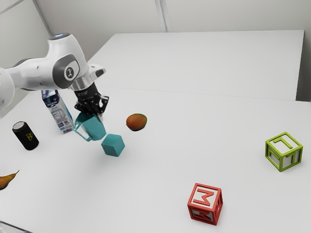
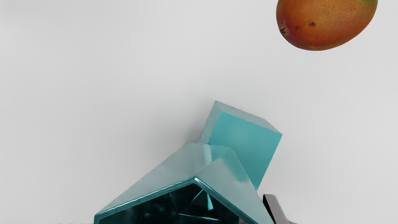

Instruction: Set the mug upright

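The white table (image 1: 146, 189) is the largest thing, its long side edge slanting back along the exterior view's left. Over that edge reaches 1 white arm (image 1: 43, 73), ending in the black gripper (image 1: 98, 115), pointed down. Its 2 fingers are pinching the wall of the mug, 1 outside and 1 inside the mouth. A blue and white carton (image 1: 59, 114) stands behind the mug, close to that same side edge. The teal mug (image 1: 95, 127) is tilted, off the tabletop, its mouth toward the gripper and its handle toward the exterior view's left. 1 black can (image 1: 26, 137) stands by the side edge, nearer the table's front corner than the carton. Of the 2 letter blocks, the red block (image 1: 205, 204) with an M sits toward the table's front edge, and the green block (image 1: 284, 151) lies farther toward the exterior view's right. The teal cube (image 1: 112, 145) rests just beside and below the mug, which overlaps it in the wrist view. The mango (image 1: 136, 122) lies past the cube. The pear (image 1: 7, 180) is near the front corner at the exterior view's left.
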